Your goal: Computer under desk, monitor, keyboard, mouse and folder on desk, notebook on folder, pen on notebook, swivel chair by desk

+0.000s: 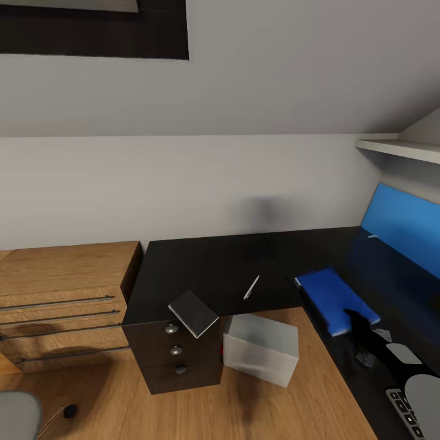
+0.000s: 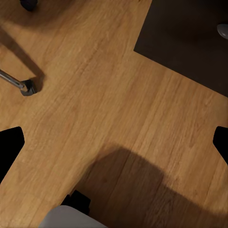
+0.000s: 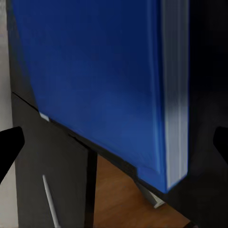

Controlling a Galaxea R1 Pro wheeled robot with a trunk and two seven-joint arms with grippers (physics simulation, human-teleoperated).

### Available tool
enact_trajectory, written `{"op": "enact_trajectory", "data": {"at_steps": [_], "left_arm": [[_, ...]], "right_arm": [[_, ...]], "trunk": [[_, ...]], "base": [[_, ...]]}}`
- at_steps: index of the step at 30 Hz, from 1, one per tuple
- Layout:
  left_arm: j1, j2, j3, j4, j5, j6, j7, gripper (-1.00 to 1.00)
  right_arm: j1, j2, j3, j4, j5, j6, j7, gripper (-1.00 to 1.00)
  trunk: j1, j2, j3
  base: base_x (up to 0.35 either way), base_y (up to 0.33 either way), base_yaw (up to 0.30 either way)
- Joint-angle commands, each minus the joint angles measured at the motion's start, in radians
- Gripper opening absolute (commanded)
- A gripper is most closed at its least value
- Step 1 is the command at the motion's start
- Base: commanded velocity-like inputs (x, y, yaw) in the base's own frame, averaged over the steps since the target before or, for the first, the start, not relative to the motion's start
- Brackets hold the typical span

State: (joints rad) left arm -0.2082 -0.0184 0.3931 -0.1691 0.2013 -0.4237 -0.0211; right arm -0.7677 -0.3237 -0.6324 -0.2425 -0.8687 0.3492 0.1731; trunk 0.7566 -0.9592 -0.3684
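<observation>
The black desk [image 1: 208, 269] carries the dark grey notebook [image 1: 193, 313] at its front corner above the drawers, and the thin white pen [image 1: 252, 287] lies to its right. On the desk's right wing lies the blue folder [image 1: 333, 296]. My right gripper [image 1: 359, 330] hovers open over the folder's near end; in the right wrist view the folder [image 3: 95, 80] spans the space between the spread fingers, with the pen [image 3: 50, 199] beyond. The grey computer [image 1: 261, 348] stands on the floor by the drawers. The swivel chair [image 1: 17, 415] sits at the lower left. My left gripper [image 2: 114, 147] is open over bare floor. Monitor and mouse are out of view.
A light-wood drawer chest [image 1: 61, 293] stands left of the desk. A blue upright panel [image 1: 403, 223] leans at the back right under a white shelf [image 1: 397, 148]. Keyed keyboard-like strip [image 1: 404, 410] lies at the lower right. A chrome chair leg [image 2: 14, 81] crosses the floor.
</observation>
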Motion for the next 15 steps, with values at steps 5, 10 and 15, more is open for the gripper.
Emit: {"op": "enact_trajectory", "data": {"at_steps": [5,10,15], "left_arm": [[0.000,0.000,-0.003,0.000,0.010,-0.003,-0.002,1.00],[0.000,0.000,-0.003,0.000,0.010,-0.003,-0.002,1.00],[0.000,0.000,-0.003,0.000,0.010,-0.003,-0.002,1.00]], "right_arm": [[-0.001,0.000,-0.006,0.000,-0.001,0.005,0.002,1.00],[-0.001,-0.001,-0.006,0.000,-0.001,0.006,0.002,1.00],[-0.001,-0.001,-0.006,0.000,-0.001,0.006,0.002,1.00]], "trunk": [[0.000,-0.001,-0.001],[0.000,-0.001,-0.001],[0.000,-0.001,-0.001]], "base": [[0.000,0.000,0.000],[0.000,0.000,0.000],[0.000,0.000,0.000]]}}
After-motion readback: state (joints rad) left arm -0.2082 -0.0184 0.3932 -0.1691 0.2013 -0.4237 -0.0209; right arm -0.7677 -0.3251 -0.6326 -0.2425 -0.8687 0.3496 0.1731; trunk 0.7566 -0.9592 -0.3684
